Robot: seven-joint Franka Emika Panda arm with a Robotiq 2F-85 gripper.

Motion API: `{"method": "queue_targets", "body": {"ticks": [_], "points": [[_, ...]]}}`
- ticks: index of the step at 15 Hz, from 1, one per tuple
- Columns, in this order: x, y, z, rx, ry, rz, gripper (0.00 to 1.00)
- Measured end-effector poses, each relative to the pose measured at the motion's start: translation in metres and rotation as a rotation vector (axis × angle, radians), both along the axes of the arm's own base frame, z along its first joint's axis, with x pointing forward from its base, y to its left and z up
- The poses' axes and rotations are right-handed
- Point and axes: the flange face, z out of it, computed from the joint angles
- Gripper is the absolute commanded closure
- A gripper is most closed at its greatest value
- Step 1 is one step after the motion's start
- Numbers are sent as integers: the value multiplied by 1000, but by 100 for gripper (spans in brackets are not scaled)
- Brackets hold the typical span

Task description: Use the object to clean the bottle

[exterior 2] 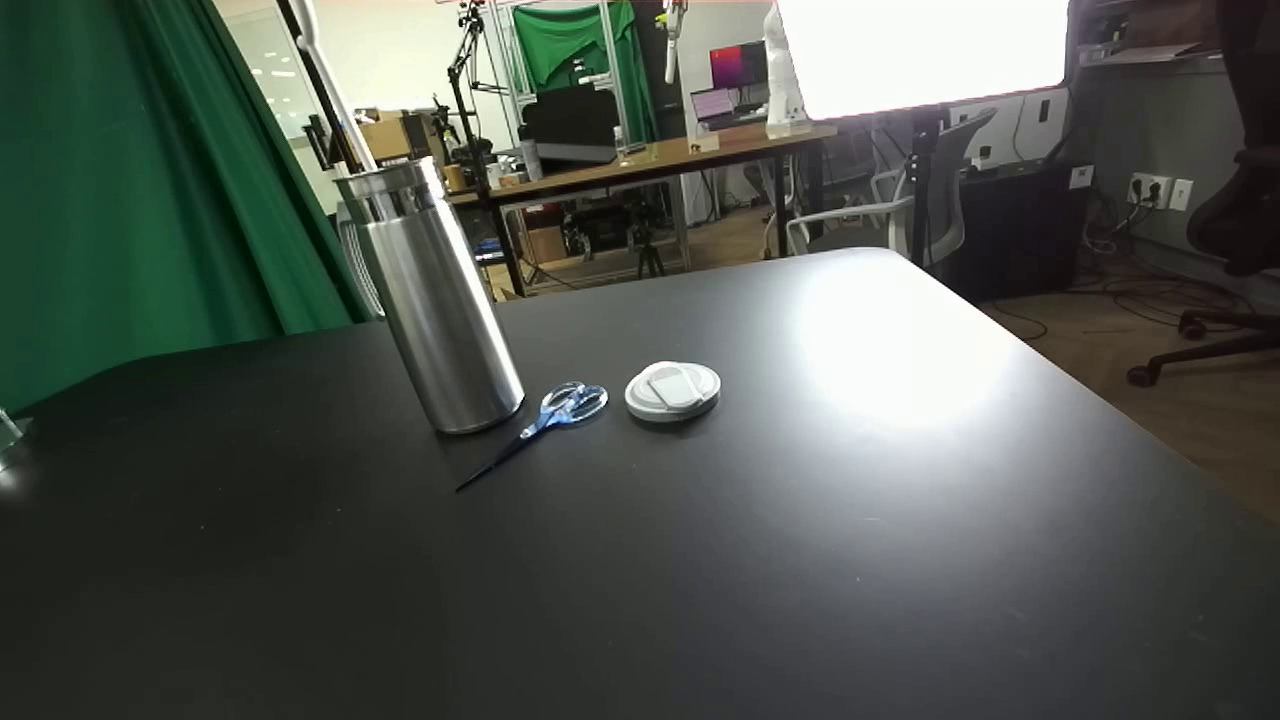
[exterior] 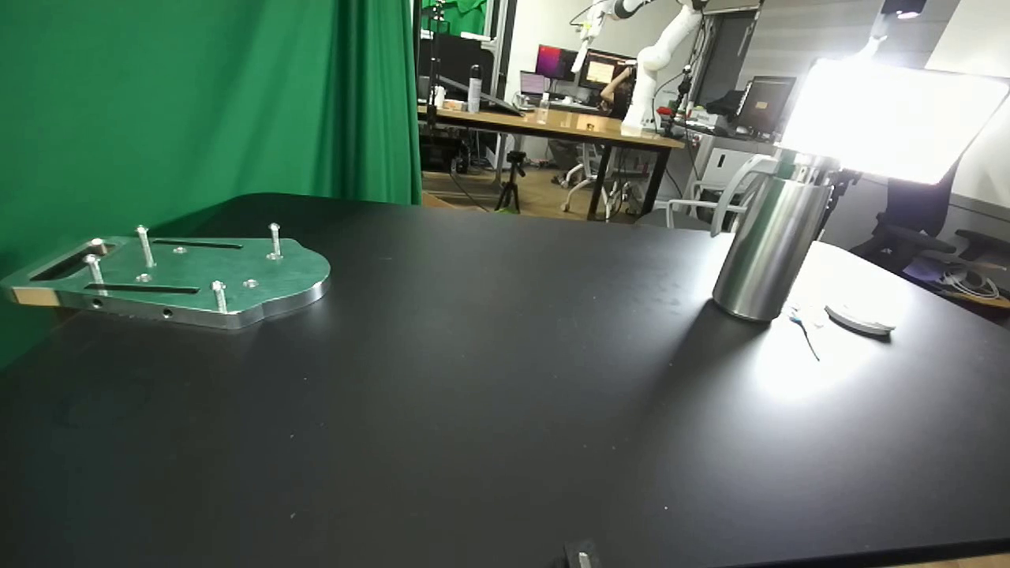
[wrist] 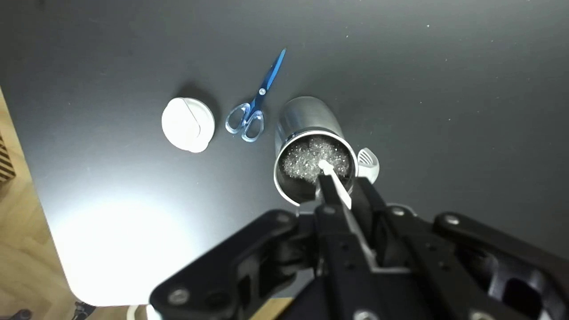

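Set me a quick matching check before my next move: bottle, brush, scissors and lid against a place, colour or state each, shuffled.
1. bottle
2. brush
3. scissors
4. lid

A. lying between the bottle and the lid
B. white, off the bottle
C. gripped in the end effector, head inside the bottle
D. tall, with silver sides

Pairs: 1-D, 2-C, 3-A, 4-B

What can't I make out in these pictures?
Bottle: inside bottom, hidden by the brush and shadow in the wrist view.
Brush handle: top, cut off by the upper edge in an exterior view; part covered by the gripper, wrist view.
Green plate: mostly cut off by the left edge in an exterior view.
Scissors: handles washed out by glare in an exterior view.
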Motion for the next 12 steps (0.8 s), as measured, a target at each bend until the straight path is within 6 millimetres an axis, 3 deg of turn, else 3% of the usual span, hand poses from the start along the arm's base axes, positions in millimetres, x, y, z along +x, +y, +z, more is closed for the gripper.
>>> {"method": "queue_targets", "body": {"ticks": [6,12], "points": [[3,-7,-3,-21,-11,64,96],[16,-24,-35,-20,17,82,96]]}}
